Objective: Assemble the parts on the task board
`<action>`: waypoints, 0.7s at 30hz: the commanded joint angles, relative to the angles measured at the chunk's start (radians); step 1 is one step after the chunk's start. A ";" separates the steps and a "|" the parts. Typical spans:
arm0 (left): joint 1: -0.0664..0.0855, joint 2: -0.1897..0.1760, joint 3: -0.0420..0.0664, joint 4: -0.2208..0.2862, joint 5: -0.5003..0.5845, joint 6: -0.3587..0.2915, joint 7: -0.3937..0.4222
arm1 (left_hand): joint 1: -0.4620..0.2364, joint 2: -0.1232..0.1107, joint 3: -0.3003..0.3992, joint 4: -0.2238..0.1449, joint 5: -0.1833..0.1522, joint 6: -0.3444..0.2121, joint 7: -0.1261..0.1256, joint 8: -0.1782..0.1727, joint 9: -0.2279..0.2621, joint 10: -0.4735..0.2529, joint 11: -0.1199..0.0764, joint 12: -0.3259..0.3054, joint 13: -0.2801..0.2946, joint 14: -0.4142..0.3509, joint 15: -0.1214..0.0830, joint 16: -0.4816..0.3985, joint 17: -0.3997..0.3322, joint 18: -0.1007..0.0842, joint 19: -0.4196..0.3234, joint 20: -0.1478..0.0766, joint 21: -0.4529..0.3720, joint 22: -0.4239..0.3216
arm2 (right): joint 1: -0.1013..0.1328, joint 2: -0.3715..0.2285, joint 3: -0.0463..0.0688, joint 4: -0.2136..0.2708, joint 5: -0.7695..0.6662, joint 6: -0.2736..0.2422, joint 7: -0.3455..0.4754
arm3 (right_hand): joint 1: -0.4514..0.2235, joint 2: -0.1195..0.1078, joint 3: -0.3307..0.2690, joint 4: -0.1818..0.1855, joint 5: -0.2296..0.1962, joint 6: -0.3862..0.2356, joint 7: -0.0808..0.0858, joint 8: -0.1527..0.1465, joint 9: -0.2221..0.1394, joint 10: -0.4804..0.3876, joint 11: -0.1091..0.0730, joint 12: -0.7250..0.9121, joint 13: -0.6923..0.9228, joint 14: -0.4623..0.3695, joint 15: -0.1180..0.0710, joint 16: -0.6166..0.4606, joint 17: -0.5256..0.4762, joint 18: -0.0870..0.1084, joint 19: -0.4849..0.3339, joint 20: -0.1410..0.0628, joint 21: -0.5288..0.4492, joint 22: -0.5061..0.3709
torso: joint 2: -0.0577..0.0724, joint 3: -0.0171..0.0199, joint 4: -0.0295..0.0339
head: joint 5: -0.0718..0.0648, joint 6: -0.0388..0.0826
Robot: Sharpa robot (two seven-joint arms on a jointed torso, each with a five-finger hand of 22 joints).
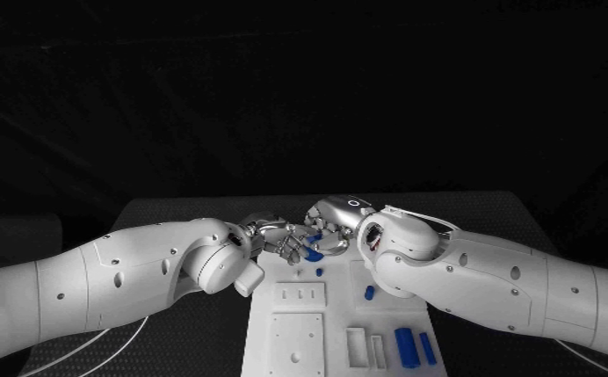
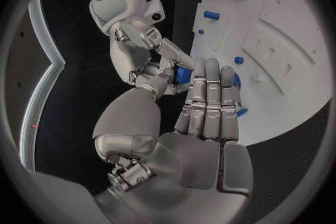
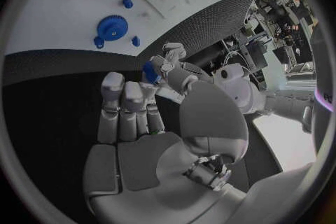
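Above the far end of the white task board (image 1: pixel 299 324) my two hands meet fingertip to fingertip. A small blue part (image 1: pixel 313 254) sits between them. My left hand (image 1: pixel 270 236) pinches this part (image 2: pixel 183 74) between thumb and fingers. My right hand (image 1: pixel 340 219) also has its fingertips closed on the part (image 3: pixel 150 71). In the left wrist view my right hand (image 2: pixel 140 36) reaches in toward my left hand (image 2: pixel 206 117), with the board (image 2: pixel 280 39) behind. The right wrist view has my right hand (image 3: pixel 133 123) before the board (image 3: pixel 63 17), where a blue gear (image 3: pixel 110 26) lies.
On the board stand a short blue peg (image 1: pixel 369 292), two long blue bars (image 1: pixel 406 346) and white blocks (image 1: pixel 356 342) at the near right. Recessed white plates (image 1: pixel 297 339) lie at its left. A small blue piece (image 1: pixel 320 270) lies under the hands. White cables (image 1: pixel 114 351) cross the near-left table.
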 commanded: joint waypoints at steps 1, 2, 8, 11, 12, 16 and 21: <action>0.005 0.008 0.005 0.003 0.000 0.003 0.016 | 0.014 -0.007 0.006 -0.021 -0.001 0.015 -0.004 -0.001 0.001 -0.002 -0.001 -0.003 0.003 -0.008 -0.002 0.006 0.001 0.006 -0.005 0.000 0.008 0.018 | -0.005 0.007 -0.003 0.010 0.010 0.029 0.028 | -0.007 0.000 0.006 0.000 -0.005 0.098 0.030 0.016 0.041 0.007 0.003 -0.004 -0.001 0.007 -0.003 -0.004 0.001 0.017 0.008 0.002 0.002 0.006 | 0.001 -0.0002 0.0001 | 0.000 -0.001; 0.005 0.008 0.005 0.003 0.000 0.002 0.015 | 0.020 -0.003 0.011 -0.027 0.004 0.018 -0.005 0.000 0.001 -0.001 -0.001 -0.003 0.004 -0.008 -0.002 0.006 0.001 0.006 -0.005 -0.001 0.008 0.018 | -0.005 0.007 -0.003 0.010 0.010 0.029 0.028 | -0.007 0.000 0.006 0.000 -0.005 0.098 0.030 0.016 0.041 0.007 0.003 -0.004 -0.001 0.007 -0.003 -0.004 0.001 0.017 0.008 0.002 0.002 0.006 | 0.000 -0.0002 0.0002 | 0.000 -0.001; 0.005 0.009 0.005 0.000 -0.003 -0.003 0.014 | 0.041 0.030 0.035 -0.068 0.060 0.034 -0.009 -0.001 0.000 0.005 -0.004 -0.003 0.012 -0.007 -0.001 0.006 0.000 0.003 -0.004 0.000 0.012 0.018 | -0.005 0.007 -0.003 0.012 0.010 0.029 0.028 | -0.007 0.000 0.006 0.000 -0.005 0.098 0.030 0.015 0.041 0.007 0.003 -0.005 -0.001 0.007 -0.003 -0.004 0.001 0.017 0.008 0.002 0.002 0.006 | 0.000 0.0000 0.0005 | 0.000 -0.002; 0.005 0.011 0.005 -0.005 -0.004 -0.005 0.012 | 0.045 0.051 0.043 -0.086 0.081 0.041 -0.011 -0.001 0.001 0.010 -0.006 -0.002 0.016 -0.006 -0.001 0.007 0.000 0.001 -0.005 0.001 0.013 0.018 | -0.005 0.005 -0.003 0.015 0.010 0.029 0.028 | -0.007 0.000 0.007 0.000 -0.005 0.098 0.030 0.015 0.041 0.007 0.003 -0.005 -0.001 0.007 -0.003 -0.004 0.001 0.017 0.008 0.002 0.002 0.006 | 0.000 -0.0001 0.0003 | 0.000 -0.003; 0.005 0.011 0.005 -0.007 -0.004 -0.007 0.011 | 0.048 0.063 0.049 -0.095 0.095 0.044 -0.012 0.000 0.001 0.012 -0.007 -0.002 0.017 -0.005 -0.001 0.007 0.000 0.001 -0.005 0.001 0.014 0.018 | -0.005 0.005 -0.003 0.015 0.010 0.029 0.029 | -0.007 0.000 0.007 0.000 -0.005 0.098 0.030 0.015 0.041 0.007 0.003 -0.005 -0.001 0.007 -0.003 -0.004 0.001 0.017 0.008 0.002 0.002 0.006 | 0.000 -0.0003 0.0000 | 0.000 -0.004; 0.005 0.017 0.005 -0.017 -0.004 -0.011 0.010 | 0.040 0.092 0.055 -0.120 0.131 0.055 -0.015 0.001 0.002 0.020 -0.010 0.000 0.023 -0.004 -0.001 0.009 0.001 -0.002 -0.006 0.000 0.016 0.018 | -0.005 0.003 -0.003 0.019 0.010 0.030 0.028 | -0.007 0.001 0.007 0.000 -0.005 0.098 0.030 0.015 0.041 0.007 0.003 -0.005 -0.001 0.007 -0.003 -0.004 0.001 0.017 0.008 0.002 0.002 0.006 | 0.000 0.0002 -0.0004 | 0.002 -0.004; 0.005 0.015 0.005 -0.016 -0.004 -0.010 0.009 | 0.037 0.098 0.057 -0.127 0.136 0.058 -0.017 0.002 0.003 0.023 -0.011 0.000 0.025 -0.003 -0.001 0.010 0.001 -0.002 -0.005 0.000 0.017 0.018 | -0.005 0.001 -0.003 0.016 0.010 0.031 0.027 | -0.007 0.001 0.008 -0.001 -0.005 0.099 0.030 0.015 0.042 0.008 0.003 -0.005 -0.001 0.007 -0.003 -0.004 0.001 0.017 0.008 0.002 0.002 0.006 | 0.000 0.0000 -0.0004 | 0.002 -0.005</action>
